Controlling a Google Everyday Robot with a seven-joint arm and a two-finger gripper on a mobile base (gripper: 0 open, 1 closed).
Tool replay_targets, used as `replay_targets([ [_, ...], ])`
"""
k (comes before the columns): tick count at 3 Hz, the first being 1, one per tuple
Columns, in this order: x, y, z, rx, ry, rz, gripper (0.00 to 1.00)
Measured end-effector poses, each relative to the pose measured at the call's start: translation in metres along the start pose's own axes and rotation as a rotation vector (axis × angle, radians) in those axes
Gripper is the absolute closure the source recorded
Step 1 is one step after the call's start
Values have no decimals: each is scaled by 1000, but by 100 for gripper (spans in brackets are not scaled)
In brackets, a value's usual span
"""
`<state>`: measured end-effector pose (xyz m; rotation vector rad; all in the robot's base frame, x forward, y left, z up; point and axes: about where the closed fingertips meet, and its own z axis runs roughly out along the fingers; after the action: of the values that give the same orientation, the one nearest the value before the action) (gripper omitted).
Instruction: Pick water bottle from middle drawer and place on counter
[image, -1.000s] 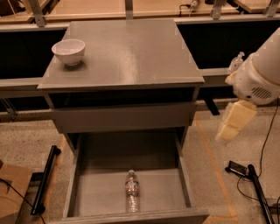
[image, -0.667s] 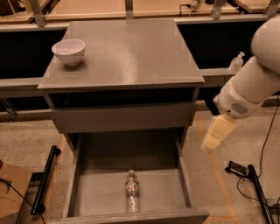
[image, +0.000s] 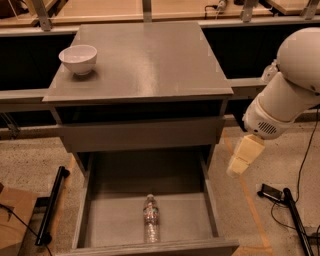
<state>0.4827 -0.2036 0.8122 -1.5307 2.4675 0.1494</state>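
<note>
The water bottle (image: 151, 218) lies flat on the floor of the open middle drawer (image: 102, 222), near its front edge, white cap pointing away from me and a dark reddish band round its middle. The grey counter (image: 150, 60) is above it, the cabinet's flat top. My gripper (image: 244, 155) hangs from the white arm to the right of the cabinet, outside the drawer's right wall and above floor level, well up and right of the bottle. It holds nothing that I can see.
A white bowl (image: 78, 59) stands at the counter's left edge. A shut upper drawer front (image: 140, 134) sits above the open drawer. A black bar (image: 52, 205) lies on the floor at left, cables and a black device (image: 272, 192) at right.
The arm and gripper have moved left and down, from the far right toward the drawer's right side. The bottle and bowl have not moved.
</note>
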Motion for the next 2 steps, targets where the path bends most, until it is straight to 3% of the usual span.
replay_targets([
  [1,-10,9,42,-60,-13,50,0],
  [2,-26,18,122,-145,3,126,0],
])
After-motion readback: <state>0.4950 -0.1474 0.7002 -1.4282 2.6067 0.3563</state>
